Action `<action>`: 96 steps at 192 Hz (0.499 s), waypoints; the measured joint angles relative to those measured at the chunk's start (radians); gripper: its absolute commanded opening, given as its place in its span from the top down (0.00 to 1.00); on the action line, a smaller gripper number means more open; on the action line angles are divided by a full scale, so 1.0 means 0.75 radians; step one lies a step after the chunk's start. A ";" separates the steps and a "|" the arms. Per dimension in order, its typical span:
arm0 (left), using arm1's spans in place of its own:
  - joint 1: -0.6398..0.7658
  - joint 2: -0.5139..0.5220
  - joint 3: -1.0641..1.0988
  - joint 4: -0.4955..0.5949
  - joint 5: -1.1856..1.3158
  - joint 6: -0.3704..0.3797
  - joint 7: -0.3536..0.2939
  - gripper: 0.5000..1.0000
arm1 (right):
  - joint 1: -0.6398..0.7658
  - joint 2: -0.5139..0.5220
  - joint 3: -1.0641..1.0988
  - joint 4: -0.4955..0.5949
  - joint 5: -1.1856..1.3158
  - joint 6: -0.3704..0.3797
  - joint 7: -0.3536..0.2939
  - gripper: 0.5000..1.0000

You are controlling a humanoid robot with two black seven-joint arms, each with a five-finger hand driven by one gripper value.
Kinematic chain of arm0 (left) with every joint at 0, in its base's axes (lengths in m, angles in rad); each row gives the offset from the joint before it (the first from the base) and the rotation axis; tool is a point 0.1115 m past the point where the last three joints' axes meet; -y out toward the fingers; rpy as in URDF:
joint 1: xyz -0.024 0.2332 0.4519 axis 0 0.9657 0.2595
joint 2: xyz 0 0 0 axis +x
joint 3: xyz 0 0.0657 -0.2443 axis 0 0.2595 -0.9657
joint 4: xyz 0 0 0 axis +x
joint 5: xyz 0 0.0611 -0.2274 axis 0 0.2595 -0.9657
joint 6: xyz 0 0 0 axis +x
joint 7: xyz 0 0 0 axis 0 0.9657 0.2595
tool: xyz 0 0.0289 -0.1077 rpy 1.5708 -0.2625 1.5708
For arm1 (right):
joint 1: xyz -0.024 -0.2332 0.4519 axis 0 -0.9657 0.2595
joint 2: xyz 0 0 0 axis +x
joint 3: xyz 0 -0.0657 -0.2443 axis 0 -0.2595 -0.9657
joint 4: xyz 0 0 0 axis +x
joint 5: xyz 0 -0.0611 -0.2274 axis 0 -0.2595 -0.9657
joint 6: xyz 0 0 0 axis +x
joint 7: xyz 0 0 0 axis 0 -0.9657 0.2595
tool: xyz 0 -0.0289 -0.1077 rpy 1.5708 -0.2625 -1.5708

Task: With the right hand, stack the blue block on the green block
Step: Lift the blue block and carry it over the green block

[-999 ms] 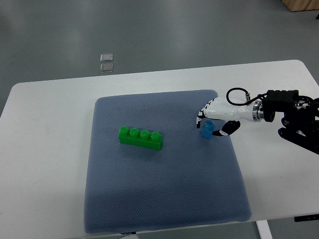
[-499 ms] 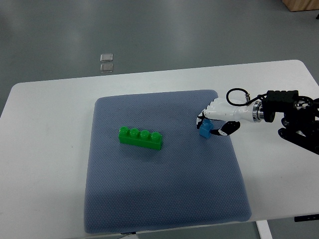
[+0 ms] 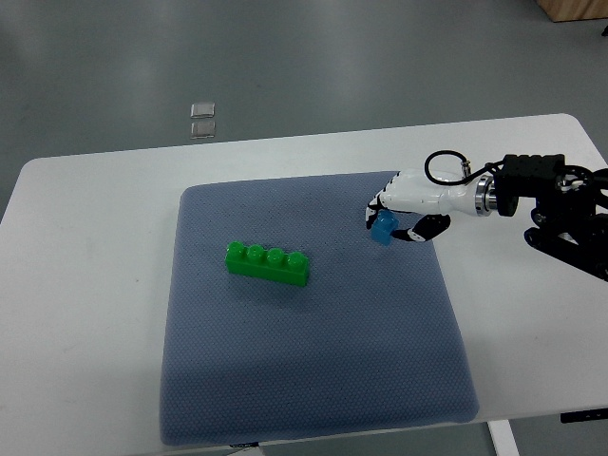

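Note:
A small blue block is held tilted between the fingers and thumb of my right hand, lifted a little above the blue-grey mat. The white hand comes in from the right on a black forearm. A long green block with a row of studs lies flat on the mat, well to the left of the hand and slightly nearer the front. The left arm does not show.
The mat lies on a white table. Two small clear squares sit on the grey floor beyond the table's far edge. A black cable loop stands above the right wrist.
The right hand has closed on the blue block, raised it off the mat and carried it slightly left and toward the far side. The green block has not moved.

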 measured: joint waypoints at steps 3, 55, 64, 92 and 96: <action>0.000 0.000 0.000 0.000 0.000 0.000 0.000 0.00 | 0.006 0.002 0.000 0.003 0.000 0.000 0.000 0.77; 0.000 0.000 0.000 0.000 0.000 0.000 -0.001 0.00 | 0.120 0.096 -0.008 0.053 0.003 0.023 0.003 0.77; 0.000 0.000 0.000 0.000 0.000 0.000 -0.001 0.00 | 0.141 0.122 -0.017 0.054 0.003 0.038 0.004 0.77; 0.000 0.000 0.000 0.000 0.000 0.000 -0.001 0.00 | 0.210 0.209 -0.070 0.053 0.001 0.065 0.005 0.76; 0.000 0.000 0.000 0.000 0.000 0.000 -0.001 0.00 | 0.217 0.223 -0.080 0.051 0.000 0.068 0.005 0.76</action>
